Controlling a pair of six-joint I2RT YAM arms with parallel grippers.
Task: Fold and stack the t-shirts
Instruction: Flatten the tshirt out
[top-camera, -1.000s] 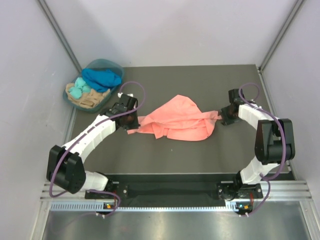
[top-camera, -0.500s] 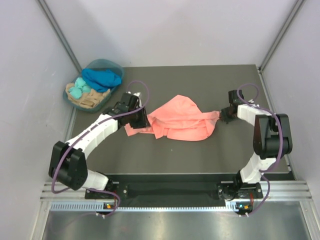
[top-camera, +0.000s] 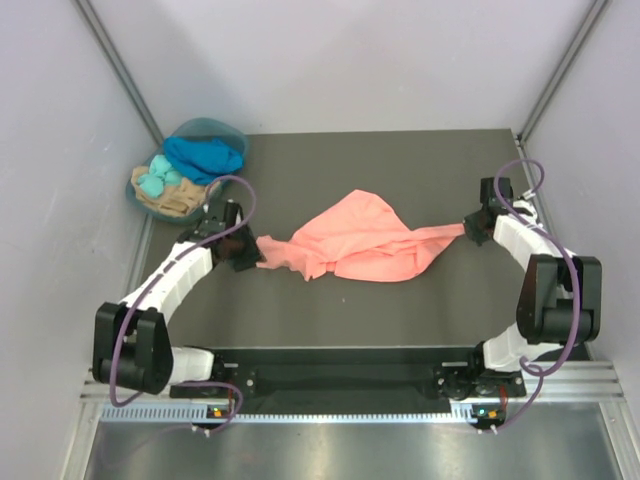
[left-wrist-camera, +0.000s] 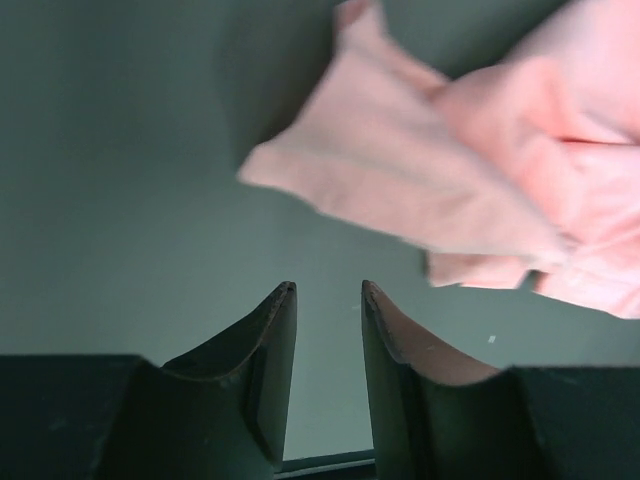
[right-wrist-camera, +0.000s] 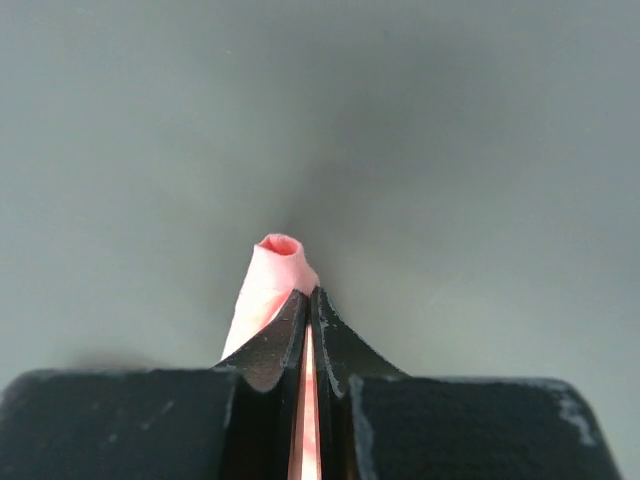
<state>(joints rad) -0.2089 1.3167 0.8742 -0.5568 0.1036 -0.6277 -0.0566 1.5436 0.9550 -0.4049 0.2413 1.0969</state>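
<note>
This is a robotics lab test cell. Plain pale panel walls (top-camera: 350, 60) and metal corner struts (top-camera: 120, 70) enclose a dark table (top-camera: 350, 310), with two cabled robot arms (top-camera: 175, 275) bolted to an aluminium rail (top-camera: 340, 412).

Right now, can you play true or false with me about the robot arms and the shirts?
1. The right gripper is pinching a corner of the pink shirt. True.
2. The left gripper is holding the pink shirt. False: its jaws stand apart with nothing between them, and the shirt's edge lies just ahead of them.
3. The blue shirt is in the basket. True.
4. The pink shirt is neatly folded. False: it lies crumpled and stretched out on the table.
</note>
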